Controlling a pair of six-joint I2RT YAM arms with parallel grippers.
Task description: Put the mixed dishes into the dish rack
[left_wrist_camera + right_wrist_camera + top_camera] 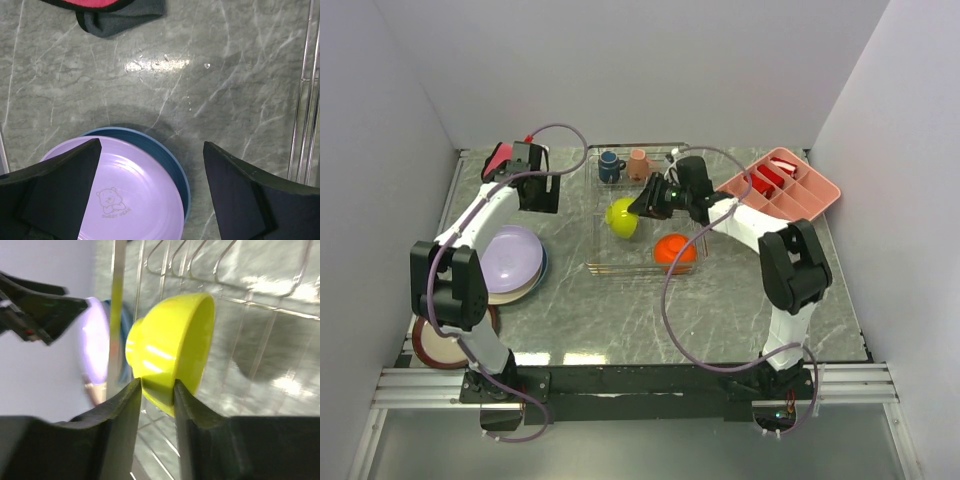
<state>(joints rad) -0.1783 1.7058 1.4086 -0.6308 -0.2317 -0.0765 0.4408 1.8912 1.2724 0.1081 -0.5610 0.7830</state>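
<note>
**A:** How far along are the dishes?

**B:** 4 pieces are inside the dish rack (620, 268): the dark blue mug (611, 166), the small pink cup (639, 164), the orange bowl (675, 252) and the yellow-green bowl (170, 345), which is tipped on its side. 4 plates wait on the tabletop (740, 300). The lavender plate (135, 195) lies on a cream plate and the light-blue plate (175, 165), and the red-rimmed cream plate (432, 345) is at the near left corner.

**A:** And your tools?

**B:** My left tool (152, 145) is spread wide above the lavender plate and holds nothing. My right tool (156, 385) has 1 finger on each side of the yellow-green bowl's rim. Whether they press it, I cannot tell.

**A:** Anything hidden?

**B:** My left arm covers part of the red-rimmed cream plate.
</note>
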